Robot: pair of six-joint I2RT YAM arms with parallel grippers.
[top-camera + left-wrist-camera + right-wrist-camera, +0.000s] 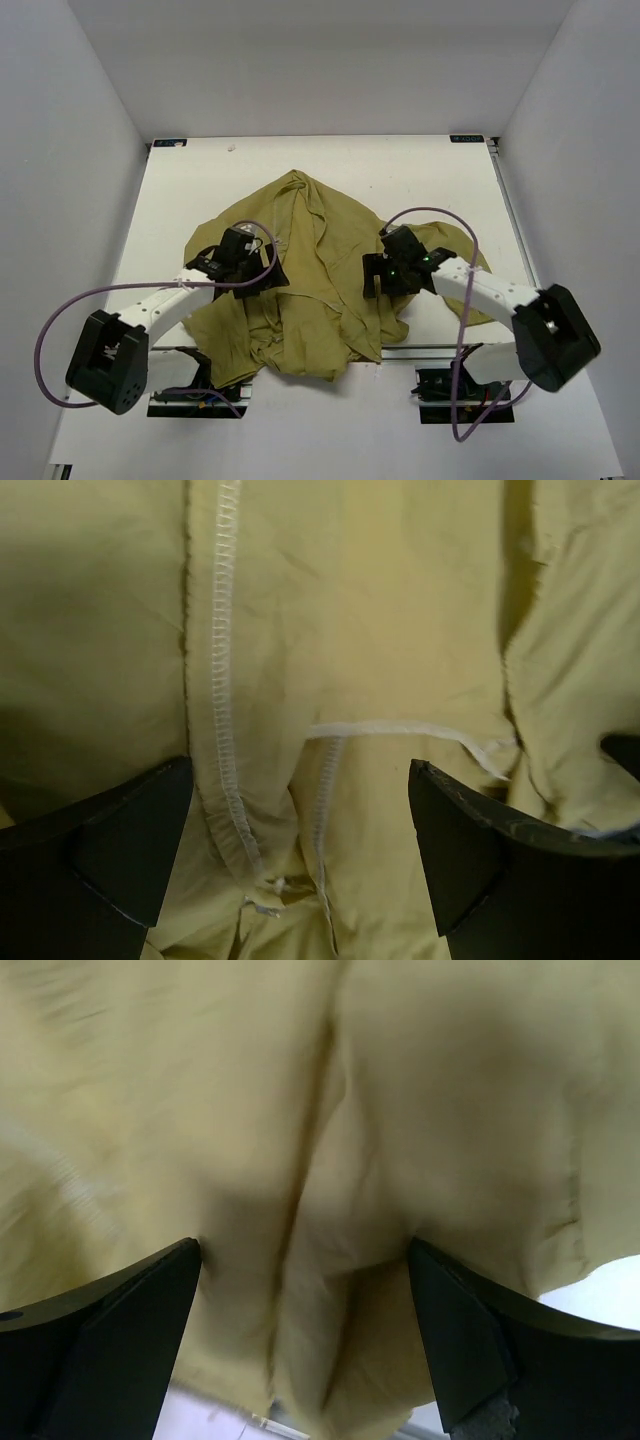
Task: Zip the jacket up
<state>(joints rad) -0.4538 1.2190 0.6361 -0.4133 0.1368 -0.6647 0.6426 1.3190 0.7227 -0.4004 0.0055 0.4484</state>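
- Table, white and walled on three sides, carries the jacket — an olive heap crumpled at its middle, part of it spilling over the near edge between the arm bases.
- Bunched and folded on itself, the jacket suggests the step in hand is finding and freeing its two front edges. That would likely go best with the cloth spread flat before any pull on a zipper.
- Over the jacket's left side hovers the left gripper, jaws wide apart and holding nothing. The right gripper hangs over the right side, equally spread and empty.
- Between the left fingers, the left wrist view shows a white stitched strip running down the cloth — zipper tape or plain seam, it cannot be told. A sound grasp would pinch just beside it, not the loose fabric.
- Only blurred folds and a corner of table show in the right wrist view.
- Nowhere visible is the zipper slider, and sleeves and hood cannot be told apart in the heap.
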